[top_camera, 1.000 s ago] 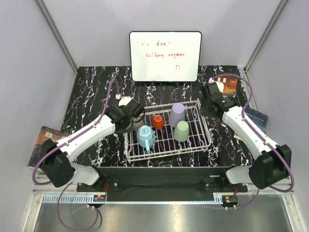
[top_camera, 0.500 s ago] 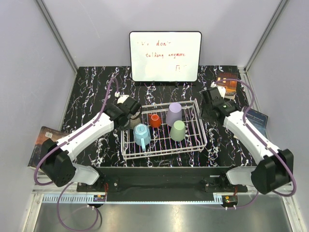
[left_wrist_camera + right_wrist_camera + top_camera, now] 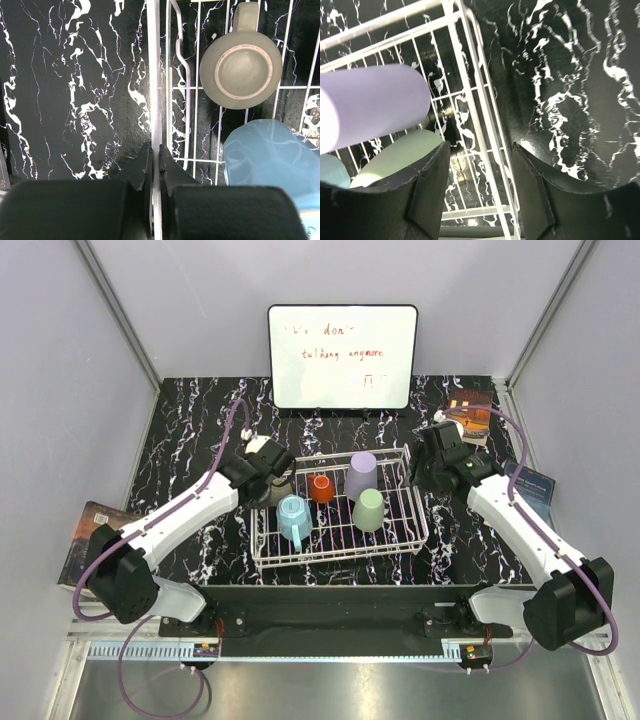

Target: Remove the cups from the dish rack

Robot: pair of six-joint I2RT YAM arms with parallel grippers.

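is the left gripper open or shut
Shut: the left gripper pinches the dish rack rim wire between its fingers, seen in the left wrist view.

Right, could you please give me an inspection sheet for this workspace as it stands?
Surface: black, white-veined tabletop.
Job's things: dish rack holds all five cups: lavender tumbler, sage-green tumbler, light blue mug, red-orange cup, grey-brown cup, the last base-up.
Clutter: whiteboard at the far edge; left booklet; two right booklets.
Grippers: left tool shut on the dish rack's left rim wire; right tool open, straddling its right wall.
Cables: purple cables loop along both arms.
Surroundings: pale enclosure walls; metal corner posts, front rail, shiny floor.
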